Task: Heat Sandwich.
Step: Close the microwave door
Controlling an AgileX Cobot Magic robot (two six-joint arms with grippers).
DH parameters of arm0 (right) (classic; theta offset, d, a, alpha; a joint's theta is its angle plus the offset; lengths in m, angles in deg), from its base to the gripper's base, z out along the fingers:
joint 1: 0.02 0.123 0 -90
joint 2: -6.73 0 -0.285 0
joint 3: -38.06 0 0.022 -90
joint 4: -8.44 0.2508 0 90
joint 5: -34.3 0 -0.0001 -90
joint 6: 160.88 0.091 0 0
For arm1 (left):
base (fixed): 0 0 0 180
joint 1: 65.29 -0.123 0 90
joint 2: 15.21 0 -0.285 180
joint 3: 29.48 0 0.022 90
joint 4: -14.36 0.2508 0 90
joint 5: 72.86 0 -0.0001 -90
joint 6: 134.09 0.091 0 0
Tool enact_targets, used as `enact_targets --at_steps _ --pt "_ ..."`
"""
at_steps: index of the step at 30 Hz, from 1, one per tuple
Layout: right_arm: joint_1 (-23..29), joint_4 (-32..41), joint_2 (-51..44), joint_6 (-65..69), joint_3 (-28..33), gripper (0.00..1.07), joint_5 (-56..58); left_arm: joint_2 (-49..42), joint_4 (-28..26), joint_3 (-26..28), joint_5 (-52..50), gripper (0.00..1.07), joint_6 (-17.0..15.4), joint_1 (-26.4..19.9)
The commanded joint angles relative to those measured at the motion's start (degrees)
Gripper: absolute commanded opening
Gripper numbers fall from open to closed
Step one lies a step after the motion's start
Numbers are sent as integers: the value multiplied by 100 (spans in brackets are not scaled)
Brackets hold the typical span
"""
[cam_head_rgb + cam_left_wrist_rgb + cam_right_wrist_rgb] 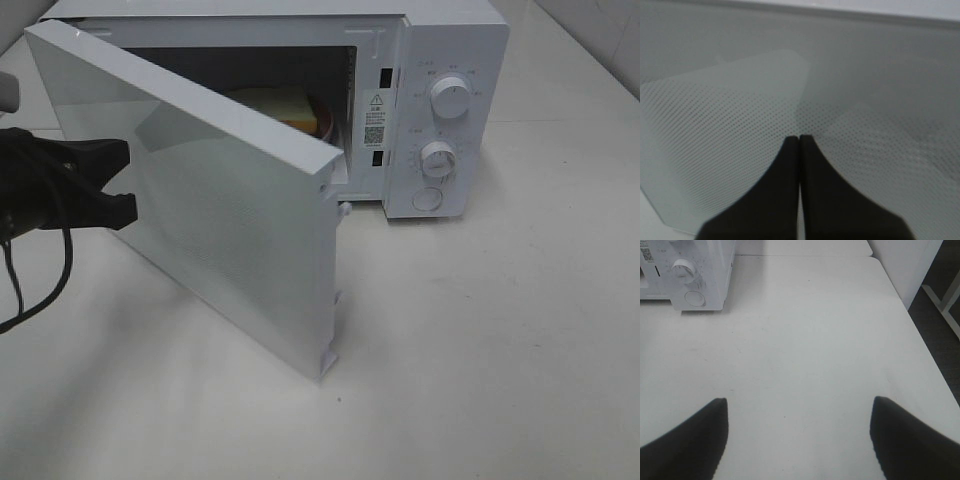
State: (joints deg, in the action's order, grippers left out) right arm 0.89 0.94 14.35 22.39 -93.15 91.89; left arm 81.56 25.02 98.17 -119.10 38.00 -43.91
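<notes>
The sandwich [283,102], yellow-orange bread, lies inside the white microwave [455,40] on a reddish-pink plate [322,123]; the half-open door [220,210] hides most of it. My left gripper [128,182] is shut, with its tips at the door's outer face on the left. The left wrist view shows the closed fingers [800,137] pointing at the dotted door panel [740,100]; whether they touch it I cannot tell. My right gripper [800,401] is open over bare table and holds nothing; the exterior high view does not show it.
The microwave's control panel has two round knobs [452,98] [438,160] and a round button [428,199]. In the right wrist view the microwave's corner [695,270] stands far off, and the table edge [927,350] drops to a dark floor.
</notes>
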Motion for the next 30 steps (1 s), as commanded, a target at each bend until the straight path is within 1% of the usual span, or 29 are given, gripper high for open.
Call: enact_targets --at_steps 1,3,4,5,7,8,9,12,13,15,18,19,22,27,30 --pt "-29 17 -166 80 6 75 -52 126 -304 275 52 0 17 246" --pt "-29 17 -166 80 6 75 -52 183 -367 361 92 0 52 321" --pt "-29 17 -166 80 6 75 -52 235 -424 441 143 0 103 390" --pt "-29 17 -166 80 6 75 -52 321 -539 619 252 0 223 539" --pt "-29 17 -166 80 6 75 -52 441 -699 756 281 0 350 670" --pt "-29 17 -166 80 6 75 -52 441 -699 756 281 0 350 670" --pt "-29 17 -166 80 6 75 -52 539 -882 894 309 0 458 802" --pt "-29 17 -166 80 6 75 -52 705 -1152 1152 407 0 561 991" --pt "-29 17 -166 80 6 75 -52 705 -1152 1152 407 0 561 991" --pt "-29 17 -166 80 6 75 -52 882 -1375 1404 533 0 733 1175" --pt "-29 17 -166 80 6 75 -52 985 -1513 1553 550 0 825 1278" --pt "-29 17 -166 80 6 75 -52 1089 -1593 1713 584 0 905 1369" --pt "-29 17 -166 80 6 75 -52 1301 -1604 1982 653 0 905 1501" --pt "-29 17 -166 80 6 75 -52 1455 -1616 2172 653 0 905 1587" --pt "-29 17 -166 63 6 75 -52 1644 -1639 2498 676 0 905 1702"
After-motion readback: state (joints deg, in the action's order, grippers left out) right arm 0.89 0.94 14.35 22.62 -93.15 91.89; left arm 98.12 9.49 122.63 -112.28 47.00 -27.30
